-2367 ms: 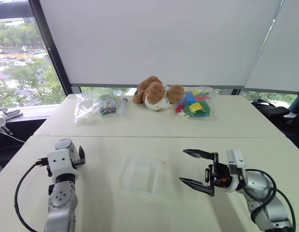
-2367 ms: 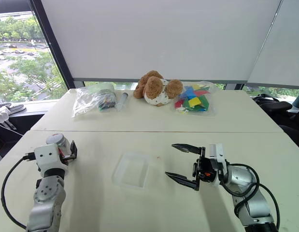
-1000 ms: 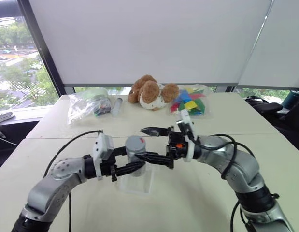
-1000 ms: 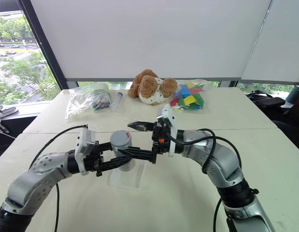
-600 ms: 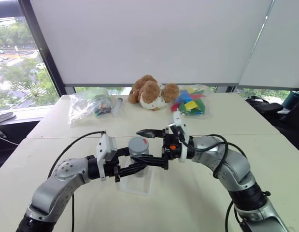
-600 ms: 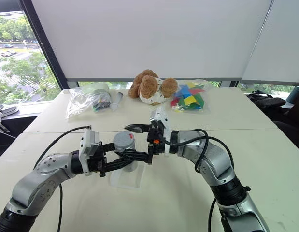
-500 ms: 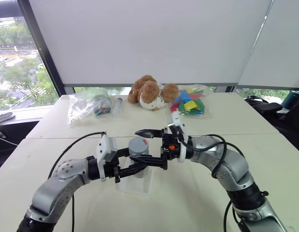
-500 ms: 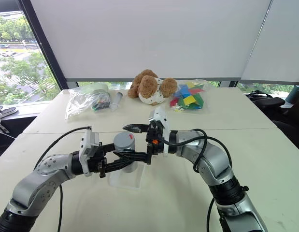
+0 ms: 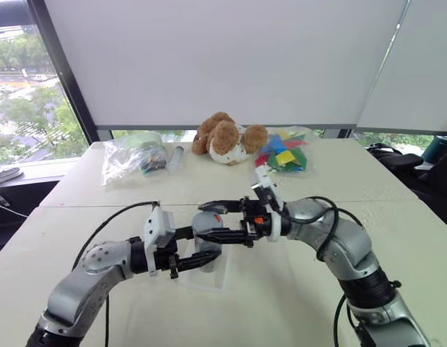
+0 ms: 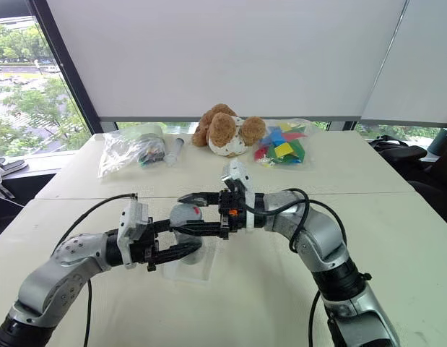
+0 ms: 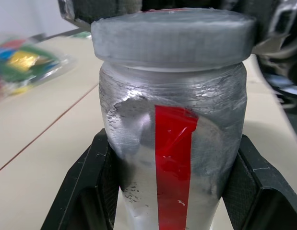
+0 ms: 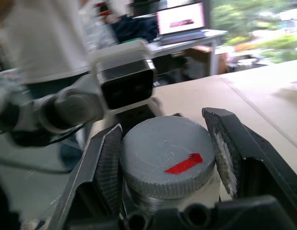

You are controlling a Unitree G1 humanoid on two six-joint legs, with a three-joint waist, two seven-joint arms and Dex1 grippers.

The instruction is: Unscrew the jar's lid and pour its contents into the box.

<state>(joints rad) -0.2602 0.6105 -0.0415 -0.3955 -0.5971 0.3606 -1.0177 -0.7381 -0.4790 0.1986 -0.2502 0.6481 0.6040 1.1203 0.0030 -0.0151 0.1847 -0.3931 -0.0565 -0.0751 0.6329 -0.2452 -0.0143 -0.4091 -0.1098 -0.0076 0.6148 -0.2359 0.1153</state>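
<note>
Item: the jar (image 11: 172, 139), silver-grey with a red stripe down its side, held upright above the box (image 9: 201, 269) at the near centre of the table (image 10: 396, 217). The left gripper (image 9: 198, 247) reached in from the left and was clamped on the jar's body, one black finger on each side (the left wrist view showed both pads pressed flat against the metal). The right gripper (image 10: 188, 212) reached in from the right, pinched on the lid (image 12: 165, 155), which sat on the jar's top.

View differences: the right wrist view showed the lid's flat top with a small red mark and its ribbed edge between the two fingers (image 12: 108, 167), and, beyond, a laptop on a desk and a person in a white top; the head views showed neither the laptop nor the person. The left wrist view showed the crinkled surface of the jar.

Surface: pale cream table, two tops joined by a seam. Far side, left to right: a clear bag (image 9: 129, 157) of small items, a clear tube (image 9: 175, 157), a brown teddy bear (image 9: 227, 137), a bag of coloured pieces (image 9: 284, 155).

Room: white roller blinds, window at left with trees outside.
</note>
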